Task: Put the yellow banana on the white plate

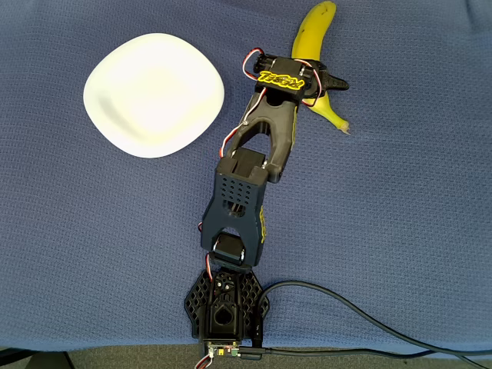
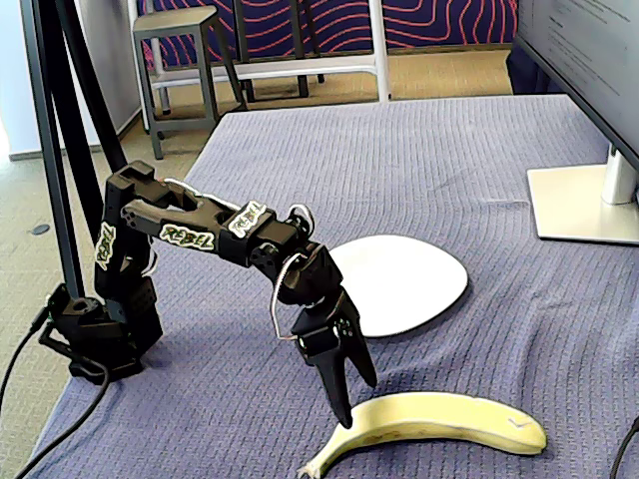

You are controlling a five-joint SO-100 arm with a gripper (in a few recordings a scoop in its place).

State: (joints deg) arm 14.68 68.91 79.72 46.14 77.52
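One banana [image 2: 439, 421] was lying flat on the blue cloth [image 1: 77, 246], and my claw [image 2: 357, 399] was hanging right over it, fingers pointed down. In the fixed view the nearer fingertip [image 2: 343, 415] sat right at the banana's top edge, close to its stem end, with the other finger a bit apart behind it, so the jaws were spread some. I wasn't holding anything. Whether that tip was actually touching the peel, I couldn't tell (the angle hid it).

From overhead, my wrist covered the middle of the banana, with its yellow ends poking out on both sides of me.

The white plate [image 1: 154, 94] was on the cloth to the left in the overhead view, bare, and apart from the banana. A monitor stand [image 2: 584, 200] stood at the far right in the fixed view.
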